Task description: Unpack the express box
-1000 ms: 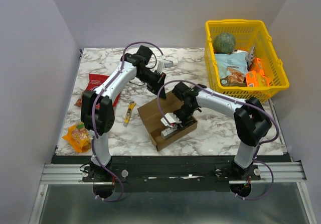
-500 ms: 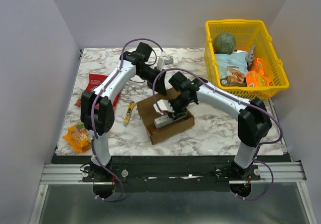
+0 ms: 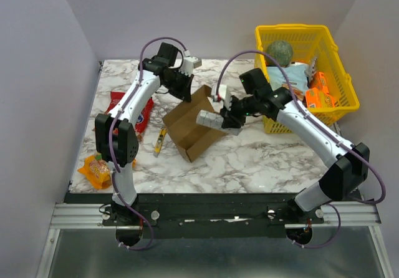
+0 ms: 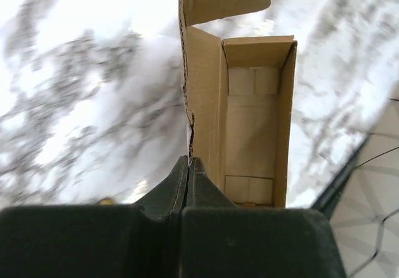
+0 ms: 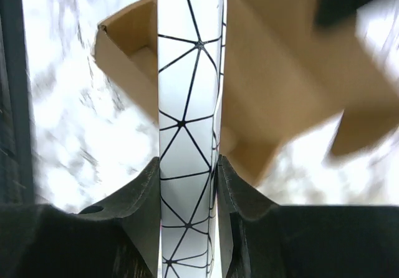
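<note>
The express box, an open brown carton, stands tilted mid-table with one edge raised. My left gripper is shut on the thin edge of its side wall. The left wrist view shows the inside of the box with nothing in it. My right gripper hangs just right of the box, above it. It is shut on a white packet with black triangle lines. In the right wrist view that packet stands between the fingers, with the box behind it.
A yellow basket at the back right holds a green ball and snack packs. A red snack bag and an orange one lie at the left. A yellow knife lies left of the box.
My right gripper has lifted the white packet out of the box and carried it up and toward the back of the table. My left gripper has raised the box's edge, tilting the box.
</note>
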Controlling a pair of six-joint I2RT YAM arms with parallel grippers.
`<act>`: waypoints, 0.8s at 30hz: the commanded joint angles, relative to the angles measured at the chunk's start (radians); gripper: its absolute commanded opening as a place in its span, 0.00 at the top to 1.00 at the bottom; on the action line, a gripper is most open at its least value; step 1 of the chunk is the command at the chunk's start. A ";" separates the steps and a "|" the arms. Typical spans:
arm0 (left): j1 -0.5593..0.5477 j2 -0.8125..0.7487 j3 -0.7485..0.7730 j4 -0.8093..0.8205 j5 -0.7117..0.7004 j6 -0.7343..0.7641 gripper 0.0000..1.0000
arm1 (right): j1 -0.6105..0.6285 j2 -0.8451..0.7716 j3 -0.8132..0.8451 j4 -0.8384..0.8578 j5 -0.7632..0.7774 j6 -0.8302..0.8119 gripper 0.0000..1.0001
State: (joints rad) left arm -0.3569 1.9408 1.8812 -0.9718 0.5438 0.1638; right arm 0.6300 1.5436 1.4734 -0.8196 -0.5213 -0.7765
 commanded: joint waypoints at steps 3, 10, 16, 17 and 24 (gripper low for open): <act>0.079 -0.052 0.033 0.073 -0.249 -0.133 1.00 | -0.145 -0.037 -0.171 0.204 0.203 0.649 0.99; 0.079 -0.094 -0.007 0.116 -0.225 -0.196 1.00 | -0.145 0.058 -0.197 0.250 0.471 0.948 0.99; 0.079 -0.126 -0.054 0.128 -0.211 -0.218 0.92 | -0.145 0.219 -0.124 0.240 0.512 0.981 0.65; 0.079 -0.132 -0.059 0.128 -0.211 -0.219 0.82 | -0.144 0.234 -0.119 0.238 0.511 0.968 0.57; 0.067 -0.164 -0.090 0.131 -0.162 -0.176 0.45 | -0.145 0.222 -0.081 0.244 0.442 0.896 0.01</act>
State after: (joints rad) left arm -0.2771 1.8294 1.8095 -0.8536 0.3492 -0.0353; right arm 0.4789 1.8122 1.3235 -0.6003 -0.0612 0.1551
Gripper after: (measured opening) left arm 0.492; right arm 0.817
